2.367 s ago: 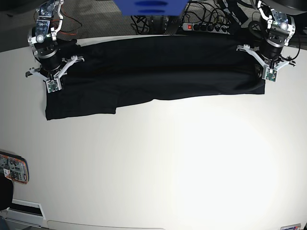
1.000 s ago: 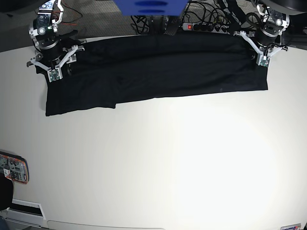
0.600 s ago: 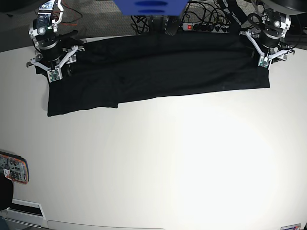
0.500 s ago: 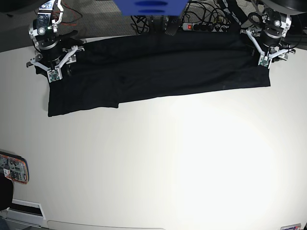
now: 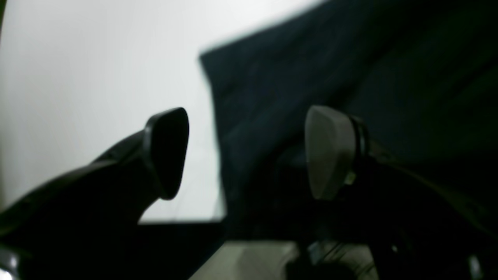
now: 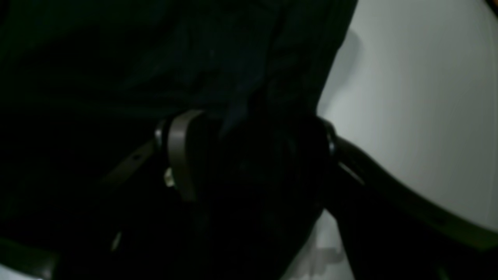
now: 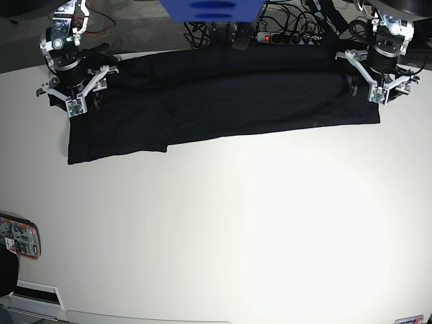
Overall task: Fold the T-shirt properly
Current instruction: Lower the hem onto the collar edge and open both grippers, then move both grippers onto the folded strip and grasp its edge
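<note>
The black T-shirt (image 7: 223, 94) lies as a long folded band along the table's far edge. A narrower part reaches toward me at its left end. My left gripper (image 7: 370, 86) hovers over the band's right end. In the left wrist view this gripper (image 5: 245, 155) is open, its fingers wide apart over the T-shirt (image 5: 311, 58) edge with nothing pinched. My right gripper (image 7: 75, 100) is over the band's left end. The right wrist view is dark: the gripper (image 6: 253, 155) is open, its fingers spread with T-shirt (image 6: 194, 46) cloth under and between them.
The white table (image 7: 236, 223) stretches toward me from the shirt. Behind the far edge lie a power strip (image 7: 287, 38) and cables, and a blue object (image 7: 210, 8) hangs at top centre. An orange device (image 7: 17, 237) sits at the left edge.
My left gripper has opened and let go of the shirt's right end, then shifted a little right and toward me. The right arm has also opened its gripper and shifted a little.
</note>
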### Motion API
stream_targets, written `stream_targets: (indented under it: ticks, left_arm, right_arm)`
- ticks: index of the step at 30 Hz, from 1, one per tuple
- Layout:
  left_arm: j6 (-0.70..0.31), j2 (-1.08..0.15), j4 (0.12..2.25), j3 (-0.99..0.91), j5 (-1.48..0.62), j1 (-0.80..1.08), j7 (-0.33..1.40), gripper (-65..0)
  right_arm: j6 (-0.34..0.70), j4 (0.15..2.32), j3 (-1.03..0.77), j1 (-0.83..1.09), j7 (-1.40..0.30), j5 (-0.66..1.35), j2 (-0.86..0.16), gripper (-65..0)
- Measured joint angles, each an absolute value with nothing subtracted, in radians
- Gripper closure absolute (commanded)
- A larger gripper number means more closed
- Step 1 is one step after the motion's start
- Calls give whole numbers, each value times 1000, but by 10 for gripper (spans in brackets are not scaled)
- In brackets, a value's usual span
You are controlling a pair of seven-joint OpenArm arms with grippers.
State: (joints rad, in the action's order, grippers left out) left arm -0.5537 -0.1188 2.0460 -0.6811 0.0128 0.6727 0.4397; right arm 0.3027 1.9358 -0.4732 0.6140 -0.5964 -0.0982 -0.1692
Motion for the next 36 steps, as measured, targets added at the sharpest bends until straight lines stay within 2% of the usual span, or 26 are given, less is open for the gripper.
stream_targets:
  ticks: [9, 12, 17, 23, 31, 36]
  left_arm:
    - [-551, -119, 2046, -681, -102, 673, 450, -450]
    - [-536, -123, 2046, -618, -115, 673, 450, -450]
    - [-555, -117, 2006, -487, -114, 664, 532, -450]
    - [-547, -125, 1859, -485, -54, 579, 535, -450]
    - [-551, -128, 1673, -487, -69, 521, 331, -450]
    - [-555, -133, 1642, -487, -80, 518, 294, -450]
  right_arm:
    - [303, 1938, -473, 588, -494, -98, -169, -355]
    - [294, 1938, -435, 588, -435, -99, -173, -355]
    - [314, 1935, -325, 545, -511, -91, -167, -355]
    - [300, 1917, -257, 381, -551, -96, -173, -355]
    - [301, 1792, -250, 390, -572, -99, -172, -355]
    - [300, 1682, -248, 364, -550, -86, -172, -355]
